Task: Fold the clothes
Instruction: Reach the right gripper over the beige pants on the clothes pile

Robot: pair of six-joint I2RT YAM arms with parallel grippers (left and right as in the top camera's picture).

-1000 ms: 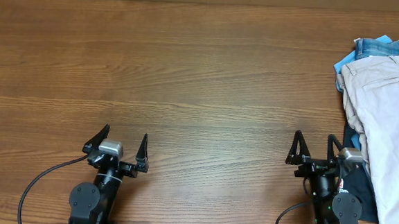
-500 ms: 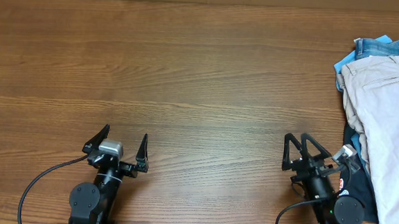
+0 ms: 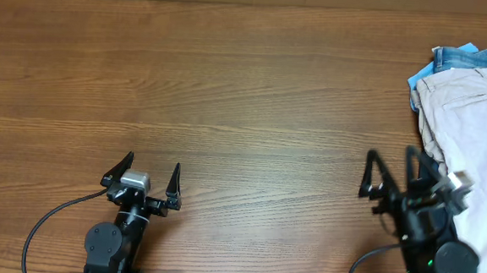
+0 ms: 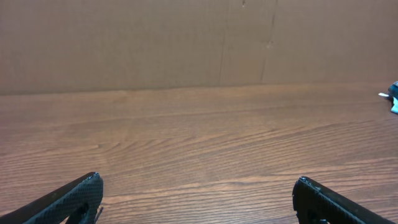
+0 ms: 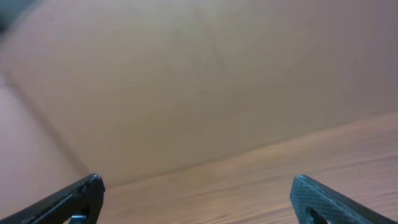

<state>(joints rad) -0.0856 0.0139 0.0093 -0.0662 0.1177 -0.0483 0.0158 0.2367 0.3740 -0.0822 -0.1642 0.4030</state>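
Observation:
The pale beige trousers point(image 3: 473, 125) lie wrinkled at the table's right edge in the overhead view, waistband toward the back, on top of other cloth. My right gripper point(image 3: 389, 172) is open and empty, raised just left of the trousers' lower part; its wrist view point(image 5: 198, 199) shows only blurred table and wall between the fingers. My left gripper point(image 3: 150, 171) is open and empty at the front left, far from the trousers; its wrist view point(image 4: 198, 198) shows bare wood between the fingers.
Blue denim jeans point(image 3: 473, 59) and a light-blue cloth point(image 3: 418, 79) stick out from under the trousers at the back right. A cardboard wall point(image 4: 186, 43) stands behind the wooden table point(image 3: 229, 93).
My right arm has lifted and swung to the right, toward the trousers, now covering the dark cloth seen beside it before. The left arm has not moved.

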